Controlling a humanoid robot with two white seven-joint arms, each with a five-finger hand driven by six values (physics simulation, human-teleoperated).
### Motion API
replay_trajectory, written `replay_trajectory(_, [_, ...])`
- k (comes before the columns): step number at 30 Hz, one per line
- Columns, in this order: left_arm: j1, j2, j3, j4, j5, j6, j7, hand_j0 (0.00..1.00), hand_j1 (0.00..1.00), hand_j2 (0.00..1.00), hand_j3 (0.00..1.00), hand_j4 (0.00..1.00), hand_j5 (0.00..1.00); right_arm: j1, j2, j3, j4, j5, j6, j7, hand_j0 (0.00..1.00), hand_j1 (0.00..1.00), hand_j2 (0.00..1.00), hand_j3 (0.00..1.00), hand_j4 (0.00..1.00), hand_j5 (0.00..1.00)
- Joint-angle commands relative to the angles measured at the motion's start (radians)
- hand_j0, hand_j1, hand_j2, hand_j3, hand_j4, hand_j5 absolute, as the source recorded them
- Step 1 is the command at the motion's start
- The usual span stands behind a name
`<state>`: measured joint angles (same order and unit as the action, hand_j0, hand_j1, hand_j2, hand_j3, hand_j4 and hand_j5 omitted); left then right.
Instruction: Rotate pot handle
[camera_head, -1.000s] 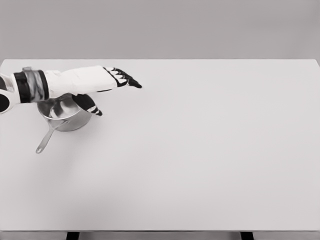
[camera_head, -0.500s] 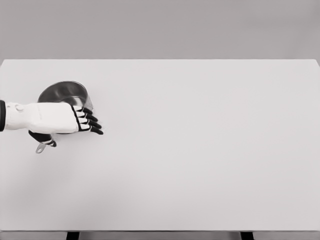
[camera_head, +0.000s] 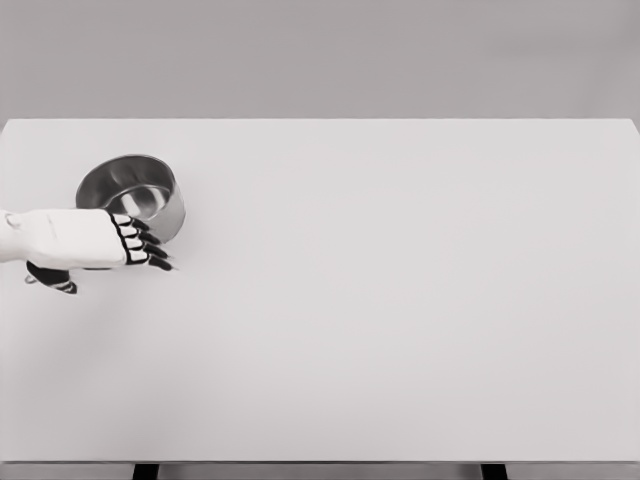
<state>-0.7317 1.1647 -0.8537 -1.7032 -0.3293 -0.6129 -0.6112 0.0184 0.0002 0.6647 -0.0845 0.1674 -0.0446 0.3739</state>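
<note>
At the far left edge, the robot's left hand (camera_head: 95, 240) reaches in low over a white table (camera_head: 400, 300), its white palm back facing up and its black-tipped fingers (camera_head: 145, 245) held straight and close together, pointing right; they look extended and clasp nothing that can be seen, though the thumb curls underneath toward the near side. Just behind the hand, touching or nearly touching its far edge, sits a shiny steel pot (camera_head: 132, 192), upright, near the table's left side. Only the tip of the pot handle can be seen, just left of the thumb; the rest is probably hidden beneath the hand, at the pot's near-left side. To turn the handle well, the hand would likely need to press sideways against it with the finger flats or the thumb, low and steady, sweeping in an arc around the pot's centre so the pot spins in place rather than sliding or tipping. The right arm is out of view.
</note>
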Motion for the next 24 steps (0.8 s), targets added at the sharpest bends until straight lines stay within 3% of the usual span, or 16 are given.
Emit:
replay_trajectory(1, [-0.002, 0.013, 0.005, 0.019, 0.001, 0.002, 0.0, 1.0, 1.0, 1.0, 1.0, 1.0, 1.0, 0.0, 0.0, 0.001, 0.0, 0.0, 0.0, 0.0, 1.0, 1.0, 1.0, 1.0, 1.0, 1.0])
replay_trajectory(11, [-0.002, 0.038, 0.007, 0.129, -0.005, 0.002, 0.0, 1.0, 1.0, 1.0, 1.0, 1.0, 1.0, 0.0, 0.0, 0.001, 0.0, 0.0, -0.001, 0.0, 1.0, 1.0, 1.0, 1.0, 1.0, 1.0])
replay_trajectory(14, [-0.002, 0.036, 0.01, 0.201, -0.005, 0.002, 0.068, 1.0, 1.0, 1.0, 1.0, 1.0, 1.0, 0.0, 0.0, 0.001, 0.0, 0.0, 0.0, 0.0, 1.0, 1.0, 1.0, 1.0, 1.0, 1.0])
replay_trajectory(24, [-0.003, 0.018, 0.036, 0.343, -0.001, 0.002, 0.165, 1.0, 1.0, 1.0, 1.0, 1.0, 1.0, 0.0, 0.0, 0.001, 0.0, 0.0, 0.0, 0.0, 1.0, 1.0, 1.0, 1.0, 1.0, 1.0])
